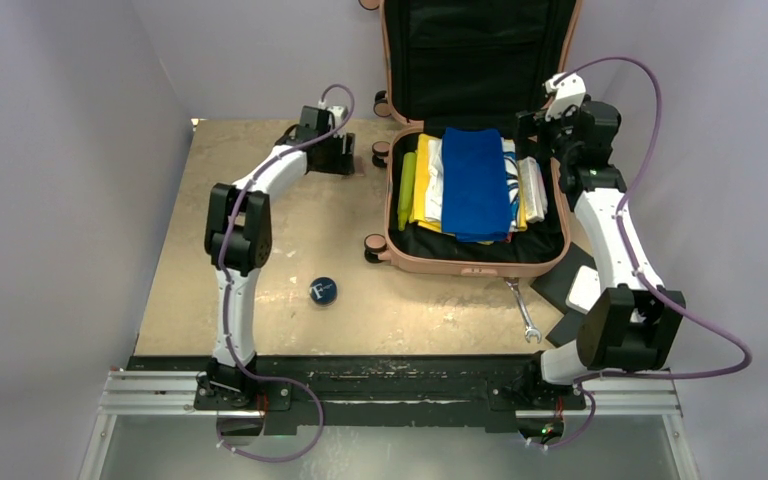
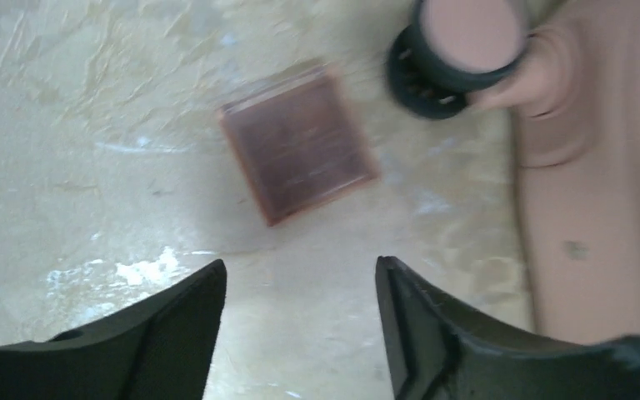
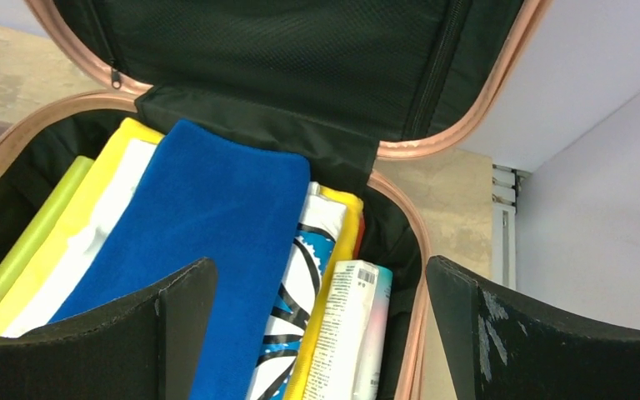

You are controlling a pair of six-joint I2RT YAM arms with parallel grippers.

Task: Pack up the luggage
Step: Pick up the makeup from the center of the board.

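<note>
**Top external view:** a dark blue ball [image 1: 322,291] is showing a large white capital "F" on its upper face. Smaller white characters are trailing to the right of the letter, too small to read. A small plate [image 1: 477,270] on the near rim of the luggage [image 1: 430,262] is appearing only as a pale smudge, any wording illegible.

**Right wrist view:** a white packet [image 3: 352,333] is lying along the right edge of the stack of folded cloths [image 3: 208,250] inside the luggage. It is displaying a black barcode [image 3: 367,275] near its far end, with blocks of fine black print running down its length, all too small to make out.
</note>
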